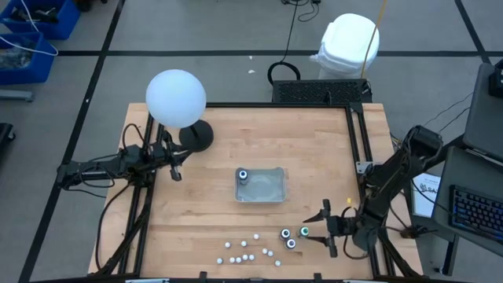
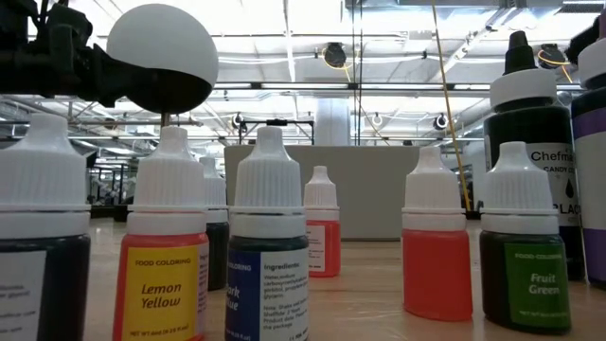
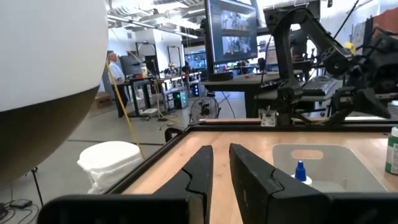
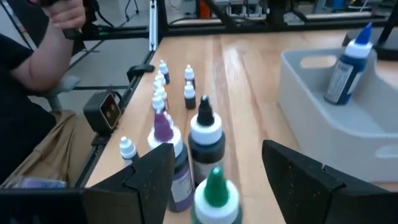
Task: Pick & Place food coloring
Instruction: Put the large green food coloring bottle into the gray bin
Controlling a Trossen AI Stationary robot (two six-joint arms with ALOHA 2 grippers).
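Several small white-capped food coloring bottles (image 1: 245,251) stand near the table's front edge. To their right stand three larger ones, with green (image 4: 214,196), black (image 4: 204,140) and purple (image 4: 165,149) tops. A blue-tipped bottle (image 1: 243,174) stands upright in the clear tray (image 1: 271,189) at mid-table. My right gripper (image 1: 318,228) is open and points toward the table's left. Its fingers (image 4: 152,177) stand on either side of the green-topped bottle (image 1: 304,232) without touching it. My left gripper (image 3: 221,168) waits at the table's left, its fingers a narrow gap apart with nothing between them.
A white globe lamp (image 1: 177,98) on a black base (image 1: 196,135) stands at the far left, beside my left arm. A person (image 4: 28,68) sits just beyond the table's front edge. Bare wood lies between the tray and the bottles.
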